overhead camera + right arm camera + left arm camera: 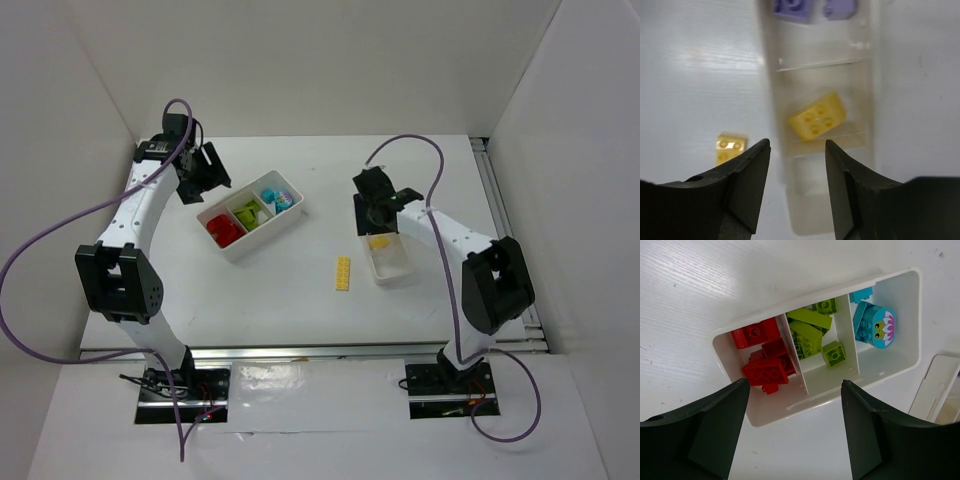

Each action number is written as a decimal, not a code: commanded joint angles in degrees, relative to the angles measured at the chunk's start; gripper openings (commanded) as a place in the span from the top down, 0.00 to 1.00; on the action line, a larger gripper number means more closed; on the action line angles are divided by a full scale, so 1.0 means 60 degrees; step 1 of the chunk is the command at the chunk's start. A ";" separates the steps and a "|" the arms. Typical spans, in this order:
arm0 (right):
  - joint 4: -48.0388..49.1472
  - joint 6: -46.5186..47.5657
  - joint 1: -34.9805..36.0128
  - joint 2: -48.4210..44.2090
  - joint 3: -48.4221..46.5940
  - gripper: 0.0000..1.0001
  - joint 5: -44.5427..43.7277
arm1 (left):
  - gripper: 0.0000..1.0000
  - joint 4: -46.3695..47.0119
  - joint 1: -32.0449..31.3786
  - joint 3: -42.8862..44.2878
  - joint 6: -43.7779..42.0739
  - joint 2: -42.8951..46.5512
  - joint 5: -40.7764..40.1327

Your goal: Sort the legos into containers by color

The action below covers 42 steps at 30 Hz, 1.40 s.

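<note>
The left hand (pixel 792 390) gapes wide, empty, above the three-compartment tray (pixel 890 365), which keeps red bricks (pixel 765 357), lime bricks (pixel 810 332) and teal bricks (pixel 872 325) apart; the right hand (pixel 797 145), open and empty, hovers over the narrow tray (pixel 820 75) with its yellow brick (pixel 817 117); a long yellow plate (pixel 343 273) lies just beside that tray on the surface (pixel 300 295).

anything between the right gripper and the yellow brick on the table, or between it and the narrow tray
Nothing visible. The yellow brick lies on open table just beside the narrow tray, and the open right gripper hovers over that tray.
</note>
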State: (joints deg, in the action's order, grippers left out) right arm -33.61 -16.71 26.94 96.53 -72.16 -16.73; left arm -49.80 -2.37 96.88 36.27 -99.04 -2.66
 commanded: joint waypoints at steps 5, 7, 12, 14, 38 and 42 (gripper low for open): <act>-0.0199 -0.0319 0.2144 -0.0475 0.0220 0.32 0.0870 | 0.16 0.0112 -0.0030 0.0377 0.0048 -0.0075 0.0076; -0.0200 -0.0699 0.2584 -0.0109 0.0395 0.30 0.0870 | 0.16 0.0112 -0.0030 0.0377 0.0048 -0.0075 0.0076; 0.0193 -0.1170 0.2688 0.0551 0.1054 0.29 0.0870 | 0.16 0.0112 -0.0030 0.0465 0.0048 -0.0075 0.0076; 0.0196 -0.1170 0.2688 0.0872 0.1055 0.29 0.0870 | 0.16 0.0112 -0.0030 0.0465 -0.0039 -0.0075 0.0076; -0.0067 -0.1432 0.2309 -0.0311 -0.0366 0.79 -0.2173 | 0.18 0.0112 -0.0030 0.0376 -0.0039 -0.0177 0.0076; 0.0049 -0.2238 0.1796 -0.0794 -0.0029 0.79 -0.2864 | 0.18 0.0112 -0.0030 0.0377 -0.0039 -0.0177 0.0076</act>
State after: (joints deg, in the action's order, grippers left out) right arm -32.25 -25.56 40.25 94.80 -71.81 -26.13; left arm -49.69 -2.39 97.14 36.23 -99.50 -2.66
